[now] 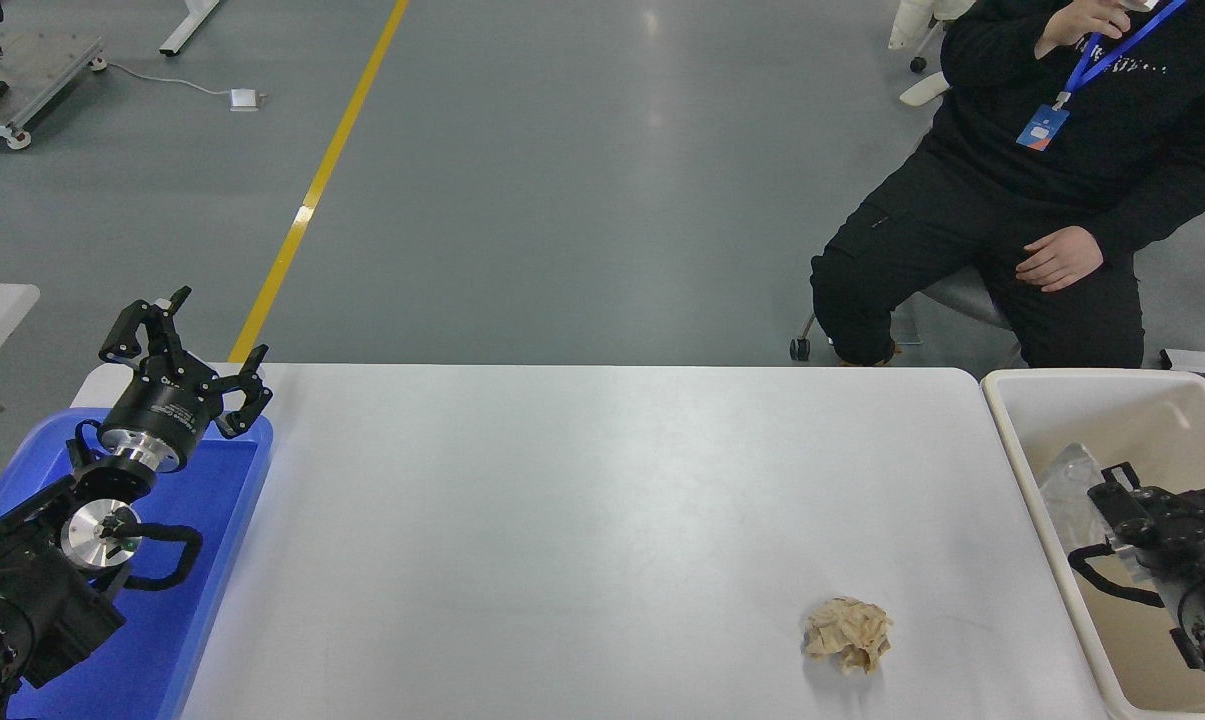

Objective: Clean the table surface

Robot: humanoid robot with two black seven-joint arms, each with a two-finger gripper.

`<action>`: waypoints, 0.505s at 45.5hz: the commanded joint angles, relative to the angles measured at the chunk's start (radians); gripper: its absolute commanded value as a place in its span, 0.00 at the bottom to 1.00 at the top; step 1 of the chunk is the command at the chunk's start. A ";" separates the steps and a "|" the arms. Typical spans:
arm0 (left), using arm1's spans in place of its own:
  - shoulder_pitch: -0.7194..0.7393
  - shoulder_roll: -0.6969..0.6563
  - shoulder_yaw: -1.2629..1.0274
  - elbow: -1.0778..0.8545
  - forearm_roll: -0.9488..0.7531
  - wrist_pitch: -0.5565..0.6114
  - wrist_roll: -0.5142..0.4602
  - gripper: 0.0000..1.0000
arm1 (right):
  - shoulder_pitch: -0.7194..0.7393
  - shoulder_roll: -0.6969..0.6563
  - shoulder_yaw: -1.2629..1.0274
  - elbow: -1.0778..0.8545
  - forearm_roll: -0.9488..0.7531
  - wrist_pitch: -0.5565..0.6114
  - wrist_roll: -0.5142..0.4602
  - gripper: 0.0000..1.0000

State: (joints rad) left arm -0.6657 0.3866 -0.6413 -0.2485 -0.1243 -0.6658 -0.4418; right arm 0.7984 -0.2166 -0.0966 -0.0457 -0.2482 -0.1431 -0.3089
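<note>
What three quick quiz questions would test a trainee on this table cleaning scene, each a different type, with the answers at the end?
1. True or false: the crumpled beige paper lies inside the cream tub.
2. Multiple choice: the left gripper is over A) the far end of the blue tray, B) the paper, C) the tub.
3. Short answer: which arm reaches into the tub?

Key
1. False. It lies on the table surface, toward the near right.
2. A.
3. The right arm; its right gripper is among crinkled foil, fingers unclear.
</note>
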 commanded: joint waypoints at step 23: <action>0.000 0.000 0.000 0.000 0.000 0.000 0.000 1.00 | 0.099 -0.087 0.058 0.155 0.003 -0.001 0.356 1.00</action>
State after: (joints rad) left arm -0.6657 0.3866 -0.6413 -0.2485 -0.1243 -0.6657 -0.4418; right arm 0.8731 -0.2816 -0.0930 0.0438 -0.2461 -0.1442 -0.1519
